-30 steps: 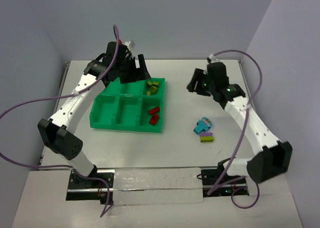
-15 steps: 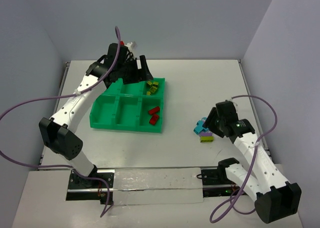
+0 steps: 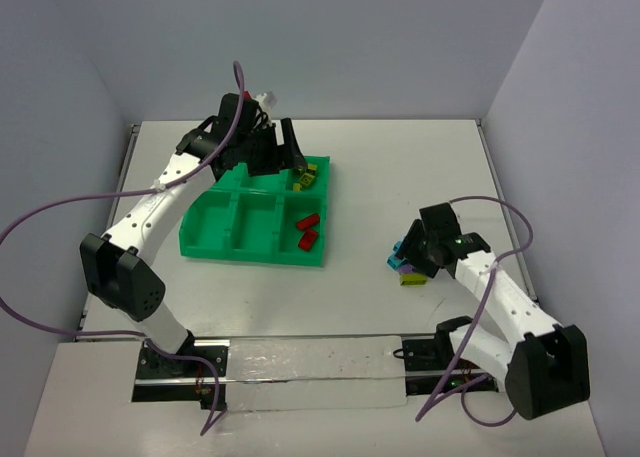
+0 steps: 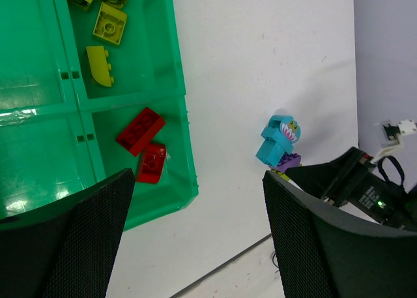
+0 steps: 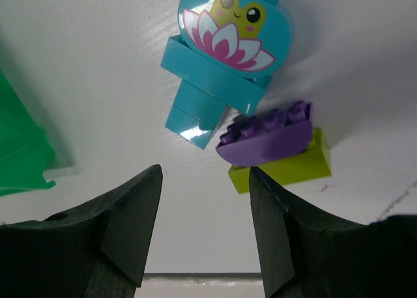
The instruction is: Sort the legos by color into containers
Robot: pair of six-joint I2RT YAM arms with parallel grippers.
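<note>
The green tray point(image 3: 215, 212) lies left of centre. Its far right compartment holds yellow-green legos point(image 3: 307, 177), also in the left wrist view point(image 4: 109, 23). Its near right compartment holds two red legos point(image 3: 308, 230), also in the left wrist view point(image 4: 140, 130). My left gripper point(image 3: 293, 152) hovers open and empty over the tray's far right part; its jaws stand wide apart point(image 4: 199, 233). A cyan lego point(image 5: 215, 83) with a frog picture, a purple lego point(image 5: 267, 135) and a yellow-green lego point(image 5: 287, 167) lie together on the table. My right gripper point(image 5: 205, 200) is open and empty just short of them point(image 3: 415, 255).
The loose pile point(image 3: 402, 267) lies right of the tray, about half a tray's width away. A tray corner point(image 5: 19, 154) shows left of the right gripper. A clear strip point(image 3: 300, 372) runs along the table's near edge between the arm bases. Grey walls close in the far and side edges.
</note>
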